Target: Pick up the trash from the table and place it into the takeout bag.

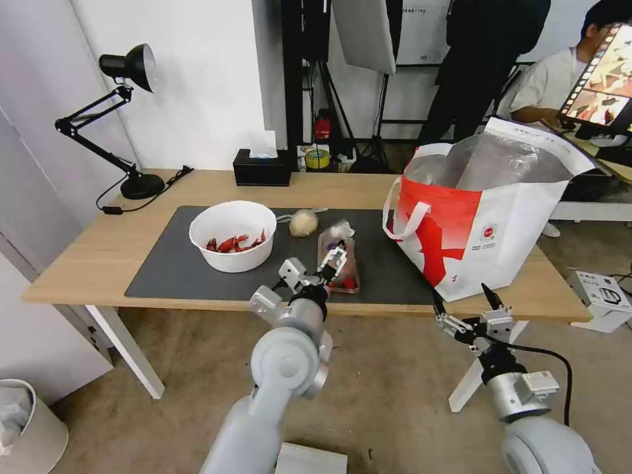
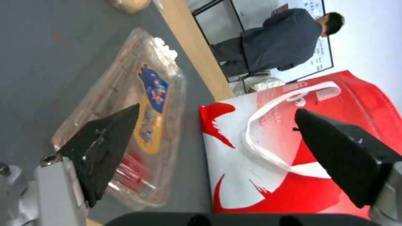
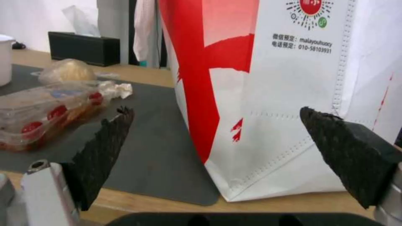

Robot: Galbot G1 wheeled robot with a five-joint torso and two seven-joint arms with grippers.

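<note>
My left hand [image 1: 334, 258] hangs right over the clear tray [image 1: 339, 264] on the worktop [image 1: 79, 260], jaws spread wide and gripping nothing. In the wrist view one finger [image 2: 102, 150] sits above the tray's lid and the other [image 2: 339, 150] is out toward the takeout bag [image 1: 484, 217], which stands to the right of the tray, at the right end of the grey mat [image 1: 164, 270].

That tray looks like thin, flimsy plastic — light, springy, probably slick, and the hinged lid could pop if I squeeze hard. My guess is the best hold is across the narrow width near the middle, clamping lid and base together so the red bits stay inside.

The rest of the trash sits nearby: the crumpled tissue [image 1: 340, 230] touches the tray's far end, the beige lump [image 1: 303, 222] is next to it, and the white bowl [image 1: 232, 235] of shells is further left — likely the heaviest, and rigid.

My right hand [image 1: 469, 304] waits off the front edge below the bag, released too.
</note>
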